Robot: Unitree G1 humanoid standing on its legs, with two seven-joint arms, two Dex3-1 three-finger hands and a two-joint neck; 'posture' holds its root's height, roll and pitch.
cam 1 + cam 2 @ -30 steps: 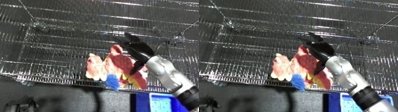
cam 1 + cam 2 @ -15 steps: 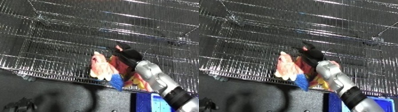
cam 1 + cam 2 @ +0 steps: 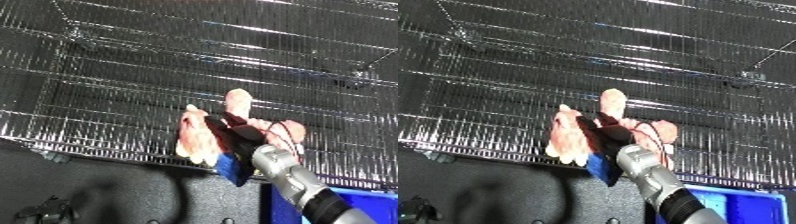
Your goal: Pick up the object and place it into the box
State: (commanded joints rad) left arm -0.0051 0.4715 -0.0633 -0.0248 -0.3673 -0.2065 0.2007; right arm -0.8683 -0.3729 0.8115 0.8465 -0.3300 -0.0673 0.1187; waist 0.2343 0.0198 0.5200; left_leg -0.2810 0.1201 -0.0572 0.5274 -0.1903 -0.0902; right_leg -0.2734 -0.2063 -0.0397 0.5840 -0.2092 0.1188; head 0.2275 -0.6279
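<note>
Holding a pink plush toy (image 3: 233, 131) in our right hand (image 3: 233, 135), black fingers (image 3: 586, 126) curled around its middle, so the hand is closed on it. The toy sits over the wire bin (image 3: 133, 75), just inside the near rim at about 6 o'clock of the bin, a blue part of it hanging at the rim. We can't tell whether it touches the mesh floor. Versus 0.5 s ago: the toy has turned but is at roughly the same spot over the near rim; the framing is about the same. Versus 1.0 s ago: the hand has come down lower toward the rim. Blue item (image 3: 753, 206) at 5 o'clock on the dark bench (image 3: 107, 190). Left hand is at the bottom left corner of the view.
</note>
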